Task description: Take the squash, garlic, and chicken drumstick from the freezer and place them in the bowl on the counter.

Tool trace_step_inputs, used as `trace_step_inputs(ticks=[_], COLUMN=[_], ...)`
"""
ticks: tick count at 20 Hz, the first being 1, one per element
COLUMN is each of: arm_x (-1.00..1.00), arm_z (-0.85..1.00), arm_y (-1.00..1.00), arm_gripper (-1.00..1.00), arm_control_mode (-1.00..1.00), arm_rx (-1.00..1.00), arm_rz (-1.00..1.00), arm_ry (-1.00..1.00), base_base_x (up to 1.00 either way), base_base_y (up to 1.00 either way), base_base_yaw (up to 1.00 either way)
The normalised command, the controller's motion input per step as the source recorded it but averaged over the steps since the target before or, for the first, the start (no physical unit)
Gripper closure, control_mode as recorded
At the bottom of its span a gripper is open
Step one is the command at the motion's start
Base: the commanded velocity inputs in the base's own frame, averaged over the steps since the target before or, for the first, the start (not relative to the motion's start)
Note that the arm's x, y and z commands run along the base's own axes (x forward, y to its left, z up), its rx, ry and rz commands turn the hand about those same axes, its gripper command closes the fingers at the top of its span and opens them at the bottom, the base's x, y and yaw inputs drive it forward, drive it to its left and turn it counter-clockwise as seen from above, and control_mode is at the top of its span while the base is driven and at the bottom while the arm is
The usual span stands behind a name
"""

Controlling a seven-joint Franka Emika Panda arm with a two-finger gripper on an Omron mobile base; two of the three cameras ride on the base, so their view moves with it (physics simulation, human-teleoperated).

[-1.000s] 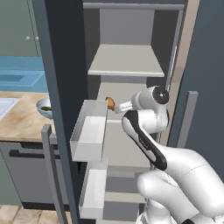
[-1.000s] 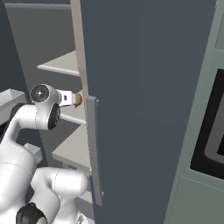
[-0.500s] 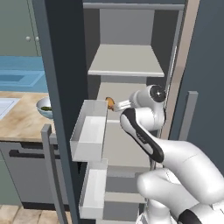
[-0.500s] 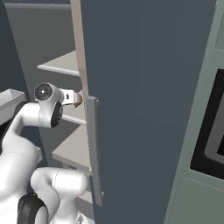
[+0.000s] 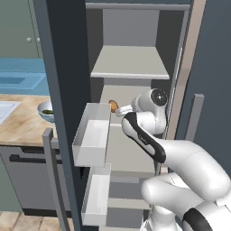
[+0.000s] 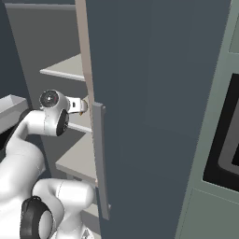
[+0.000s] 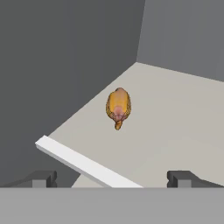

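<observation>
Lengthwise, the chicken drumstick (image 7: 118, 106) points its narrow end toward the wide-spread, empty gripper (image 7: 111, 178).

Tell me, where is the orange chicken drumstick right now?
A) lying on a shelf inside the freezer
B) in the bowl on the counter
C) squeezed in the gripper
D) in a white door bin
A: the chicken drumstick lies alone on a pale shelf inside the freezer, ahead of the open gripper, which isn't touching it.
</observation>
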Motion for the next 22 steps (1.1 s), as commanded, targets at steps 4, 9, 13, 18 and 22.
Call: trace_step_inputs(ticks=[4, 9, 13, 18, 22], arm_x=[0.09, 0.06, 0.09, 0.05, 0.18], arm_z=[-0.12, -0.10, -0.10, -0.03, 0.00], arm_y=[0.09, 0.02, 0.06, 0.01, 0.00], arm_gripper=[-1.00, -1.00, -1.00, -1.00, -1.00], arm_control_mode=[-1.00, -1.00, -1.00, -1.00, -1.00], arm_rx=[0.00, 0.00, 0.00, 0.00, 0.00], arm_rz=[0.00, 0.00, 0.00, 0.00, 0.00], arm_ry=[0.00, 0.00, 0.00, 0.00, 0.00], base_base_x=[0.00, 0.00, 0.00, 0.00, 0.00], base_base_y=[0.00, 0.00, 0.00, 0.00, 0.00], base_base_yaw=[0.00, 0.00, 0.00, 0.00, 0.00])
